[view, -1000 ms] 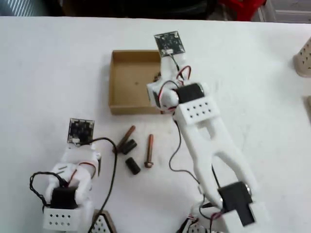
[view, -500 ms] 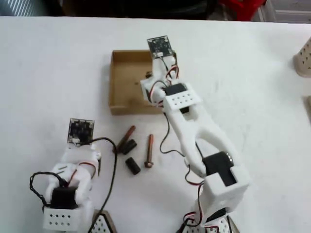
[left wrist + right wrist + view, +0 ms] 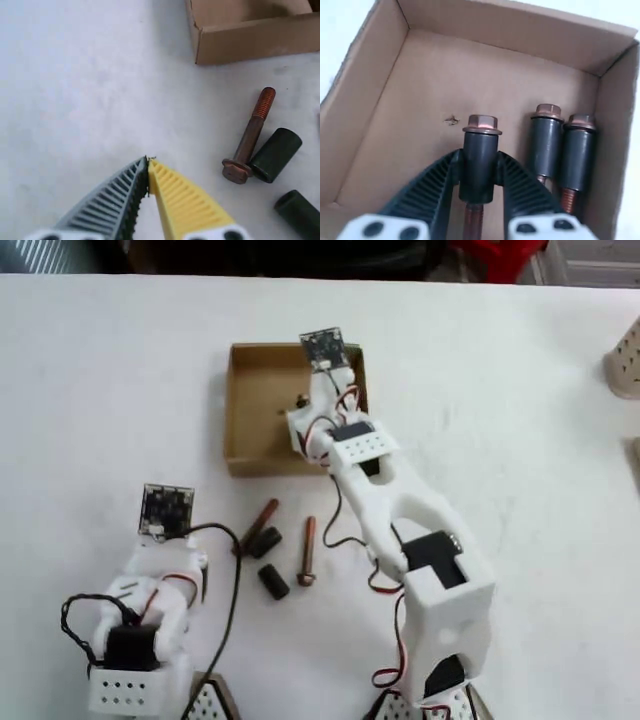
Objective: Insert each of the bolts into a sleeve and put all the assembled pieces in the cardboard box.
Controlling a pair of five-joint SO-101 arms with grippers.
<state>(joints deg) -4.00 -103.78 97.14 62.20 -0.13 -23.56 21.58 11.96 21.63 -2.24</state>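
Cardboard box (image 3: pixel 258 410): in the high view the right arm (image 3: pixel 385 495) has swung farther over it than a second ago. In the left wrist view the left gripper (image 3: pixel 148 162), pressed together, hangs near a loose bolt (image 3: pixel 252 132) whose threaded end points toward the box. In the right wrist view the right gripper (image 3: pixel 478 162) pinches a sleeved bolt (image 3: pixel 480 142) above the box floor, its head pointing away from the wrist.

Brown cardboard box (image 3: pixel 260 462); copper-coloured metal bolts (image 3: pixel 250 137); black cylindrical sleeves (image 3: pixel 276 155); white table (image 3: pixel 120 360); left gripper (image 3: pixel 148 160) fingers grey and yellow, ridged; right gripper (image 3: pixel 478 154) fingers black, ridged.
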